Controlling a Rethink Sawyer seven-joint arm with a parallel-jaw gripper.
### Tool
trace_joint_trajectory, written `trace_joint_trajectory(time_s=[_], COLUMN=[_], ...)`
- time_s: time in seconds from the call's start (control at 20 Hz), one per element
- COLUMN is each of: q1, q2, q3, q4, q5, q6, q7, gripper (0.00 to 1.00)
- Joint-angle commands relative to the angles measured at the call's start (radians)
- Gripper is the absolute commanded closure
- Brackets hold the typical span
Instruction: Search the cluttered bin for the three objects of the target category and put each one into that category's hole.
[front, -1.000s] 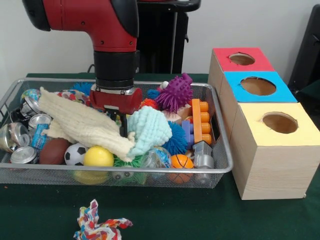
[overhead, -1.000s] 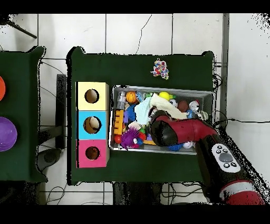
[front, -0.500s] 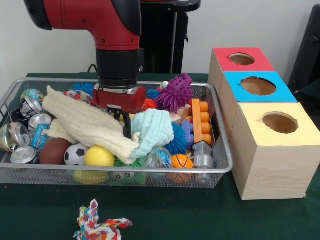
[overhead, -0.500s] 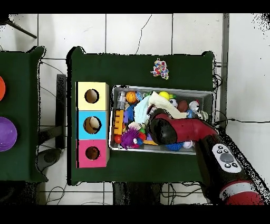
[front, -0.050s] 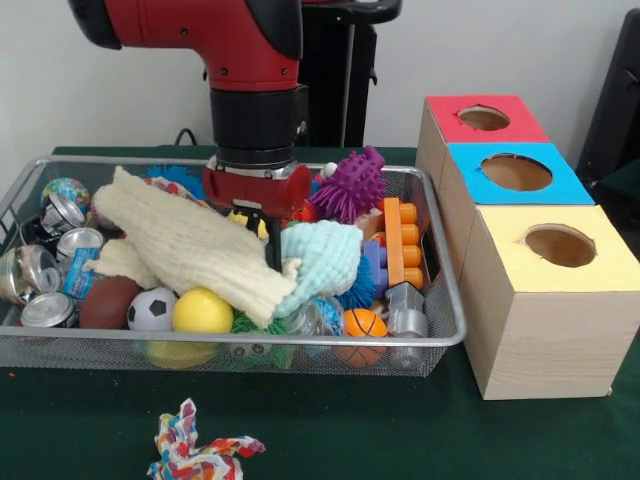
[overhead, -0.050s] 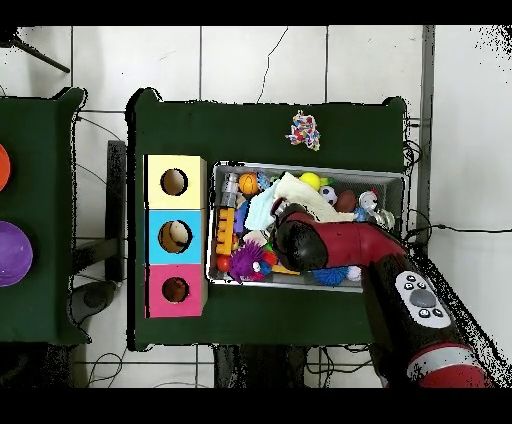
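A cream knitted cloth (front, -0.050s: 190, 245) is lying draped across the middle of a wire mesh bin (front, -0.050s: 440, 335), in the centre left of the front view, with a pale mint knitted cloth (front, -0.050s: 325, 262) bunched just beside it on the right. The robot's gripper (front, -0.050s: 262, 240) is reaching down from the upper part of the frame into the spot where the two cloths are meeting; one dark fingertip is pressing against the cream cloth's edge, but whether the fingers are wide, narrow or holding anything cannot be told. Around the cloths the bin is holding a yellow ball (front, -0.050s: 202, 311), a small soccer ball (front, -0.050s: 152, 309), a brown football (front, -0.050s: 108, 301), crushed cans (front, -0.050s: 45, 310) at the left, a purple spiky toy (front, -0.050s: 350, 186) at the back and orange building blocks (front, -0.050s: 401, 242) at the right. To the right of the bin three wooden boxes are standing in a row on the green worktop (front, -0.050s: 400, 430), topped red (front, -0.050s: 484, 119), blue (front, -0.050s: 516, 172) and yellow (front, -0.050s: 560, 246), each with a round hole. A multicoloured rope toy (front, -0.050s: 195, 447) is lying on the worktop at the bottom of the frame.
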Motion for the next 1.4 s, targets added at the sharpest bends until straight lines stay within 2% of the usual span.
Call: trace_joint_trajectory(time_s=[0.05, 0.1, 0.2, 0.4, 0.65, 0.8, 0.95, 1.15, 1.4], q1=[0.053, 0.047, 0.059, 0.083, 0.118, 0.168, 0.209, 0.251, 0.288], q2=[-0.026, -0.031, -0.042, -0.071, -0.095, -0.119, -0.124, -0.097, -0.071], q3=[0.043, 0.067, 0.070, 0.047, 0.007, -0.053, -0.121, -0.224, -0.300], q4=[0.036, 0.075, 0.103, 0.141, 0.170, 0.192, 0.180, 0.140, 0.112], q5=[0.104, 0.165, 0.219, 0.293, 0.334, 0.345, 0.323, 0.276, 0.257], q6=[0.123, 0.135, 0.145, 0.159, 0.147, 0.144, 0.162, 0.185, 0.187], q7=[0.076, 0.124, 0.167, 0.184, 0.169, 0.185, 0.162, 0.121, 0.093], gripper=[1.00, 1.00, 1.00, 1.00, 1.00, 1.00, 1.00, 1.00, 1.00])
